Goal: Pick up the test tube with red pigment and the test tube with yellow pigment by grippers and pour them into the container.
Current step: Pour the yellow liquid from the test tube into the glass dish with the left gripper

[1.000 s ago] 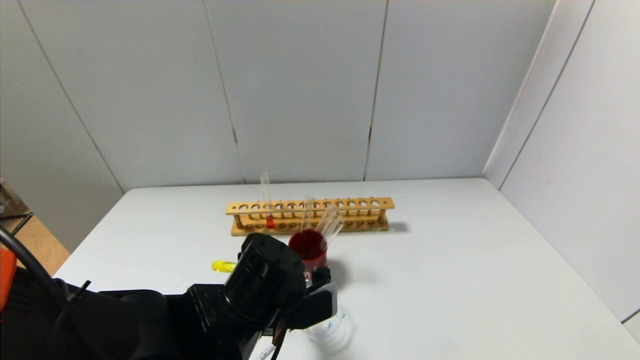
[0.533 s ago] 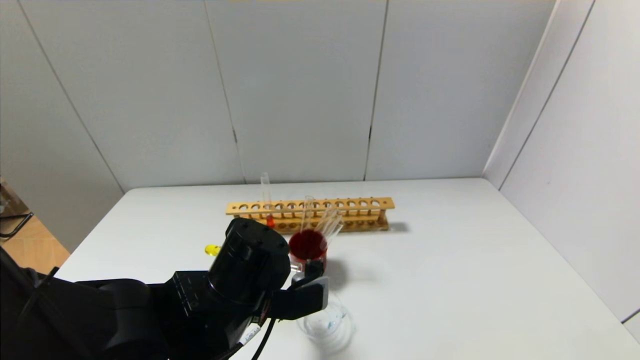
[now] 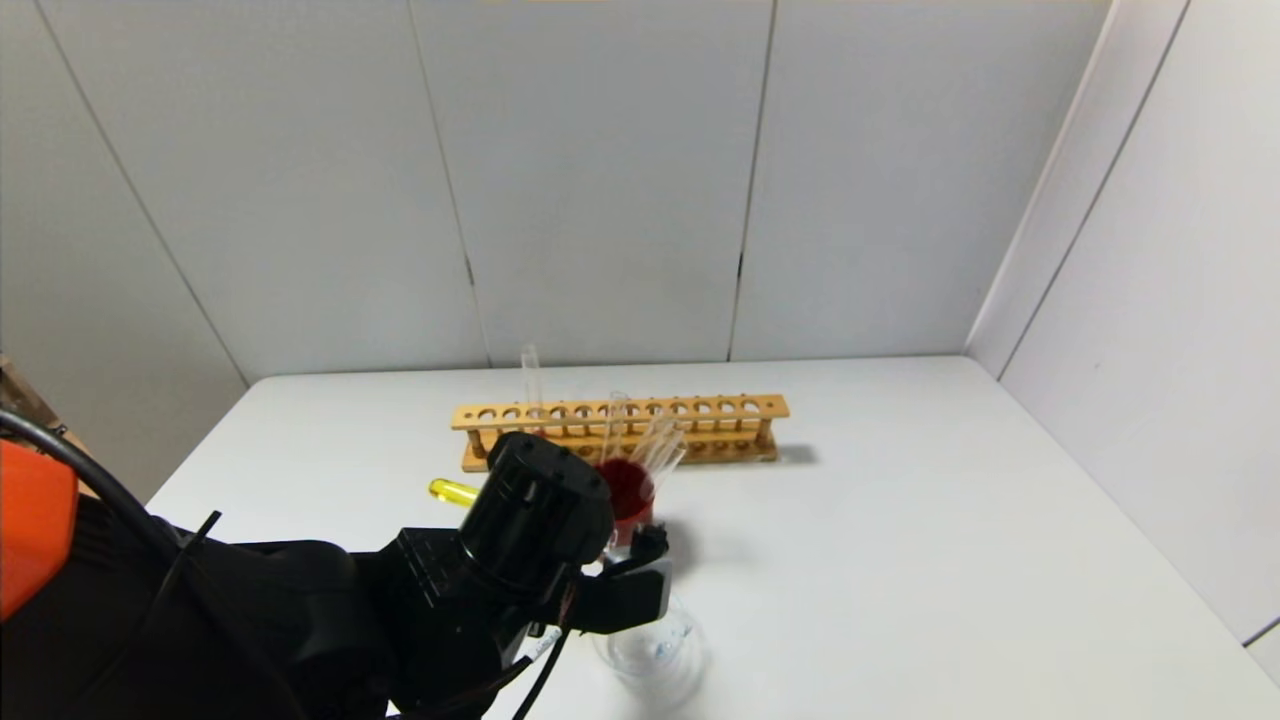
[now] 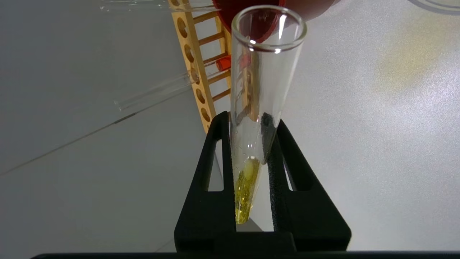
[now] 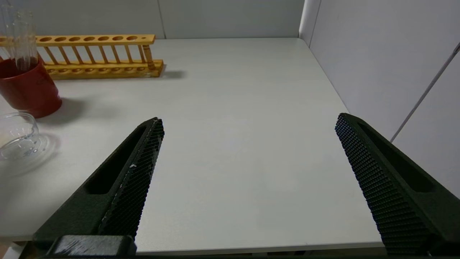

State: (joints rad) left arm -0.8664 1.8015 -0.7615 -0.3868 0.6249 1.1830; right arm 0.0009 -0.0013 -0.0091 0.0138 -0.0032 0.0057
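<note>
My left gripper (image 3: 632, 592) is shut on the test tube with yellow pigment (image 4: 266, 54). The tube lies nearly level, and its yellow end (image 3: 450, 490) sticks out to the left of the wrist. The yellow liquid (image 4: 246, 190) sits at the rounded end between the fingers. The gripper hangs just above and left of the container (image 3: 655, 650), a low clear cup. The test tube with red pigment (image 3: 530, 375) stands in the wooden rack (image 3: 700, 420); its red tip shows in the left wrist view (image 4: 223, 63). My right gripper (image 5: 248, 120) is open and empty over the table's near right part.
A dark red cup (image 3: 628, 488) holding clear tubes stands between the rack and the container, right behind my left gripper. The right wrist view also shows the red cup, the container (image 5: 16, 138) and the rack (image 5: 97, 54). White walls close the back and right.
My left gripper, still holding the yellow tube, swung left and then back to the right. The tube's yellow end is now higher and farther back. Rack, red cup and container have not moved.
</note>
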